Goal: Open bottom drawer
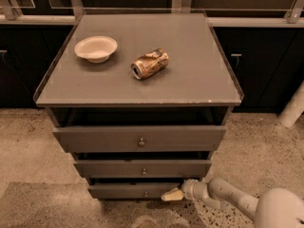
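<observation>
The bottom drawer [128, 191] is the narrowest grey front of three, low on the cabinet, with a tiny round metal knob [146, 194] at its centre. It stands out a little, with a dark gap above it. My gripper [170, 195] reaches in from the lower right on a white arm. Its pale tip lies at the drawer front's right end, to the right of the knob, close to the floor.
The top drawer [140, 139] and middle drawer [142, 168] also stand out slightly. A white bowl [96, 48] and a crushed can [150, 63] lie on the cabinet top [199, 80]. Speckled floor surrounds the cabinet; dark cupboards stand behind, a white post [293, 108] at right.
</observation>
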### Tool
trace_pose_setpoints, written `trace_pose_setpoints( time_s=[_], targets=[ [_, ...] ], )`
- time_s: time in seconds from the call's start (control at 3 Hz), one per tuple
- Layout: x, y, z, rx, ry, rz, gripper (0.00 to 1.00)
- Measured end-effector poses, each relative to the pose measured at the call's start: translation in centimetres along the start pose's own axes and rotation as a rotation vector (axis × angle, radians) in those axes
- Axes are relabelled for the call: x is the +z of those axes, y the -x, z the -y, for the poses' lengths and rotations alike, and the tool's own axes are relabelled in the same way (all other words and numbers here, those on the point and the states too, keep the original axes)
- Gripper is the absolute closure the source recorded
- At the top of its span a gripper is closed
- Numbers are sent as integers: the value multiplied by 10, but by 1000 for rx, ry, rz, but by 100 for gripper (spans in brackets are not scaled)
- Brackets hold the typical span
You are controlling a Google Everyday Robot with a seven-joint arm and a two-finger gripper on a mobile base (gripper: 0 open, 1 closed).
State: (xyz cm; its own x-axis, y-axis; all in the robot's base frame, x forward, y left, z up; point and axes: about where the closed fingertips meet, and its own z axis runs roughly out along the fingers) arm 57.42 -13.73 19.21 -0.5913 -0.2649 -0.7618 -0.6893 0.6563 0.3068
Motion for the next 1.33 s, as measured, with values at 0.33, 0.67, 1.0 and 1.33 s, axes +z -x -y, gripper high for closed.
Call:
trace_pose_setpoints(
  time_s=[0.33, 0.67, 1.0, 1.33],
  targets=[
    [1, -3, -24, -5, 83, -84, 0],
    [-14, -19, -31, 12, 125, -168, 0],
    [-15, -19, -32, 12, 125, -168, 0],
    [-37, -34, -42, 22, 192, -226, 0]
  ],
)
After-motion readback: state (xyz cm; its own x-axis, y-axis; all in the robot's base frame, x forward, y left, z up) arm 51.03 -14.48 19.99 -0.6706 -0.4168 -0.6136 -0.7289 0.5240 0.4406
